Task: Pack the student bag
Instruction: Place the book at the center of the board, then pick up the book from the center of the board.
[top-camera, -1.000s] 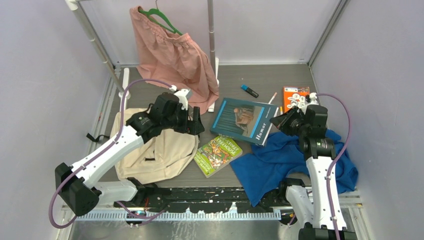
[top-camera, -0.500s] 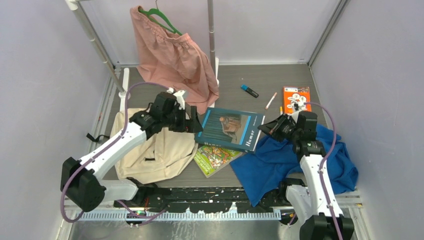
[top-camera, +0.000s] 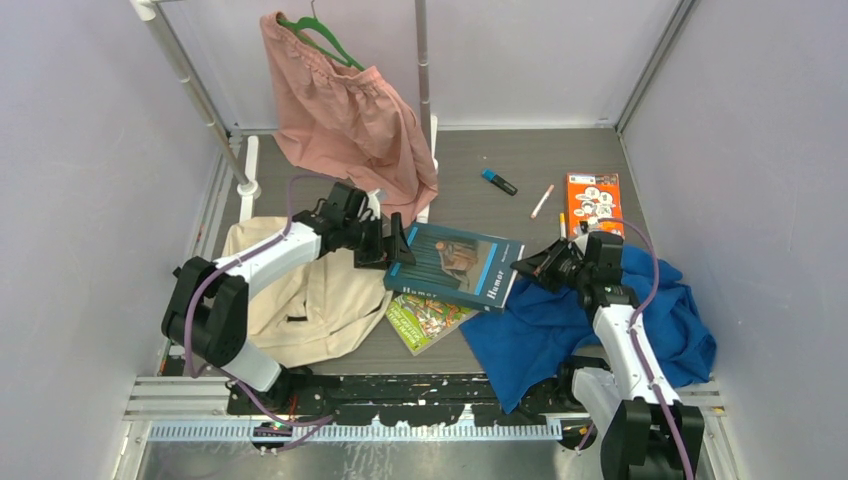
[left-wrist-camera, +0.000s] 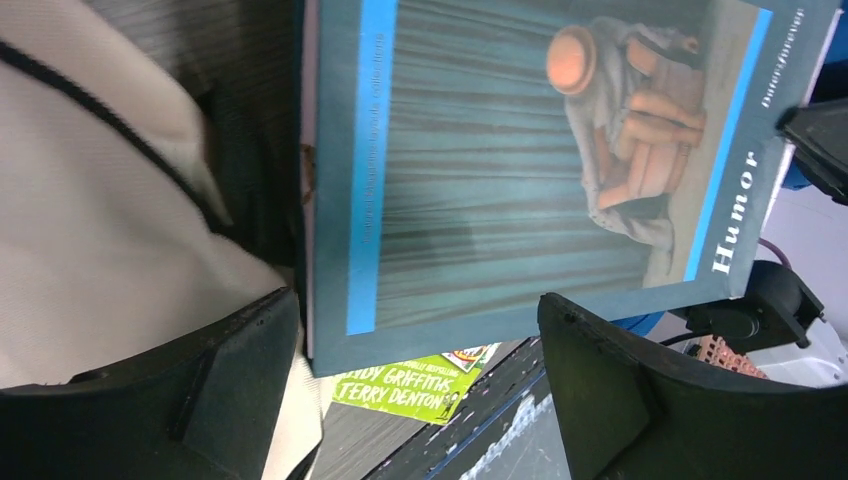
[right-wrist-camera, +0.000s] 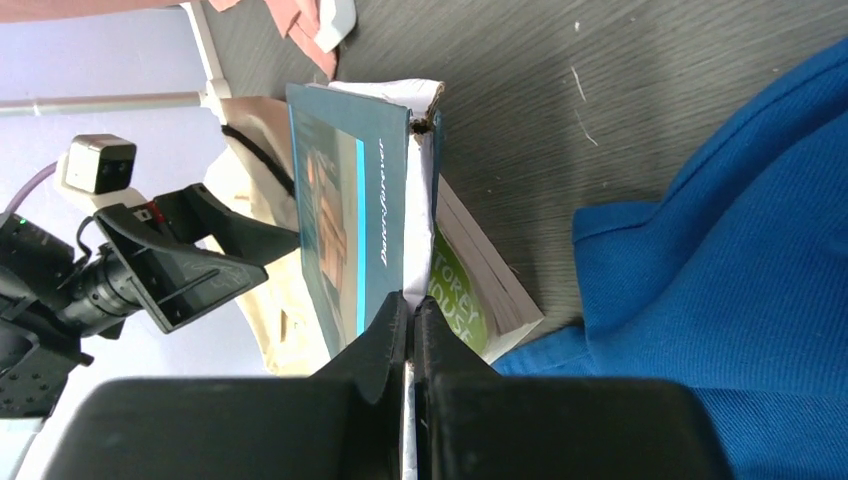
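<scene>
The cream student bag (top-camera: 300, 300) lies flat at the left, its black-zippered opening facing right; it also shows in the left wrist view (left-wrist-camera: 90, 230). My right gripper (top-camera: 527, 268) is shut on the edge of the teal "Humor" book (top-camera: 455, 262) and holds it tilted over the table, its left edge at the bag's mouth. The book fills the left wrist view (left-wrist-camera: 520, 170) and shows edge-on in the right wrist view (right-wrist-camera: 345, 210). My left gripper (top-camera: 392, 245) is open at the bag's opening, its jaws on either side of the book's near edge.
A green paperback (top-camera: 428, 315) lies partly under the teal book. A blue cloth (top-camera: 590, 320) covers the right front. A pink garment (top-camera: 345, 115) hangs on a green hanger at the back. A blue marker (top-camera: 498, 181), a pen (top-camera: 542, 201) and an orange box (top-camera: 592, 197) lie at back right.
My right gripper has carried the teal book leftward to the bag's opening. My left arm has come down and its gripper has stayed at the bag's mouth.
</scene>
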